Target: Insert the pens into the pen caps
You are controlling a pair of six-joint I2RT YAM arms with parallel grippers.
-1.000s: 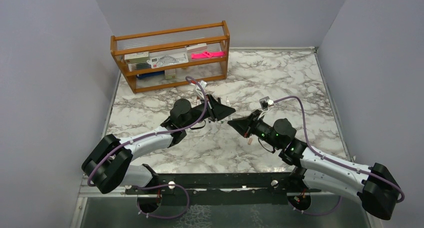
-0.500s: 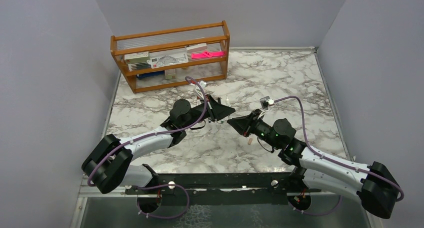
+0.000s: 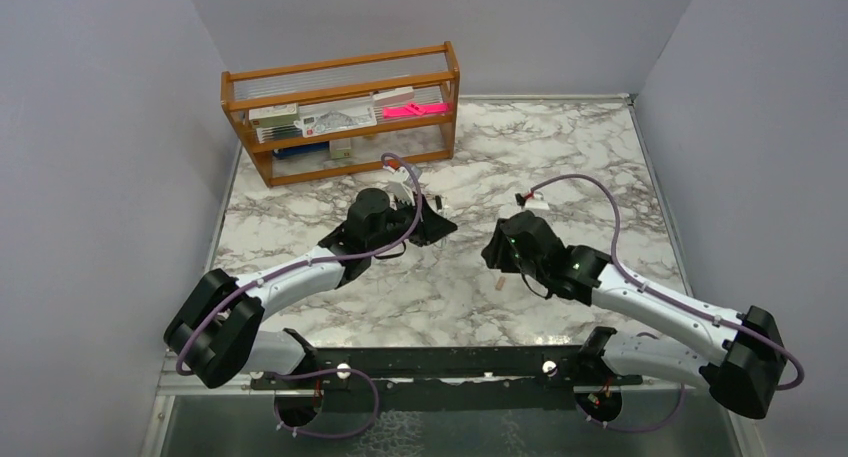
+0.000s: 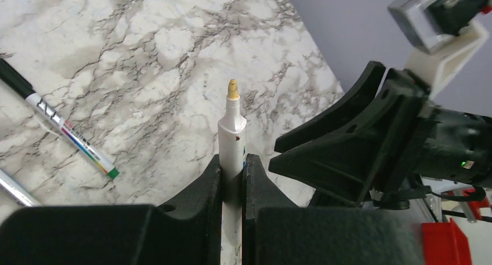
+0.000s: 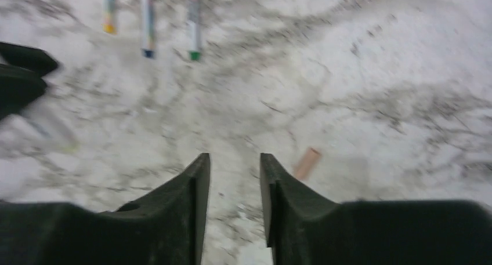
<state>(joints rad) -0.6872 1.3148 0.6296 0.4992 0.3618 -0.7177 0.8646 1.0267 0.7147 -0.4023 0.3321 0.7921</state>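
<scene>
Grey walls [image 3: 100, 127] close in a marble-patterned table [image 3: 560, 147]. At its far left corner stands a wooden rack [image 3: 345, 87] holding flat boxes [image 3: 335, 117] and a bright pink item [image 3: 412, 108].

From the near edge, the left arm [image 3: 290, 277] and the right arm [image 3: 650, 302] reach inward, so that their heads face each other near the middle of the table, a little apart.

The left gripper [image 4: 233, 160] is clamped tight on a white pen [image 4: 232, 131]. The pen sticks out past the fingers with its yellowish tip bare and uncapped, pointing upward. The right gripper [image 5: 233, 160] has its jaws parted with nothing between them, and it hangs over bare marble. Seen from the left wrist, it sits just to the right of the held pen.

Loose pens lie on the table. One with a black cap [image 4: 64, 126] and another beside it [image 4: 14, 189] lie left of the held pen. In the blurred right wrist view, three pens [image 5: 146, 21] lie side by side ahead of the open jaws, with yellow, blue and green ends.

A short peach cap [image 5: 306, 162] lies on its side on the marble, just right of the right gripper's fingertips and touching nothing.
</scene>
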